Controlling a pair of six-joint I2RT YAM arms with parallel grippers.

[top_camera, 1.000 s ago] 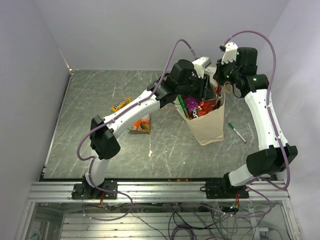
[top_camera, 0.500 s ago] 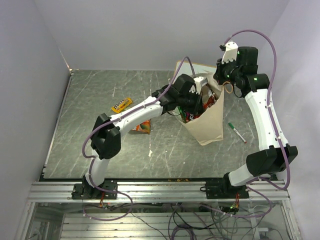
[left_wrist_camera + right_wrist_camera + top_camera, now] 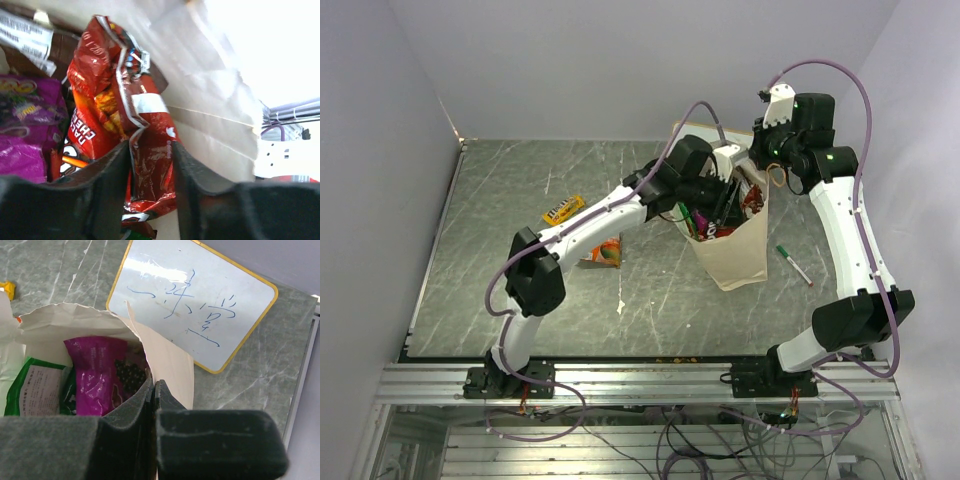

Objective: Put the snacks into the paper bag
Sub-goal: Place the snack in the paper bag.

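Note:
The cream paper bag (image 3: 735,255) stands at mid-right of the table, its mouth held open. My right gripper (image 3: 757,165) is shut on the bag's far rim; the right wrist view shows its fingers (image 3: 154,385) pinching the paper edge (image 3: 165,355). My left gripper (image 3: 720,205) reaches into the bag's mouth. Its jaws (image 3: 150,147) are opening around a red snack packet (image 3: 145,130) that lies against the bag's inner wall (image 3: 210,95). A purple packet (image 3: 25,125) and a brown one (image 3: 30,45) lie beside it. Purple (image 3: 95,370) and green-and-white (image 3: 35,390) packets show inside.
A yellow packet (image 3: 562,209) and an orange-green packet (image 3: 603,251) lie on the marble table, left of the bag. A green-capped pen (image 3: 794,265) lies right of the bag. A yellow-framed whiteboard (image 3: 195,305) lies behind it. A small white scrap (image 3: 620,305) lies nearer the front.
My left gripper came down from above the bag into its mouth with the red packet, then rose slightly. The bag's mouth opened wider. My right gripper stayed on the rim.

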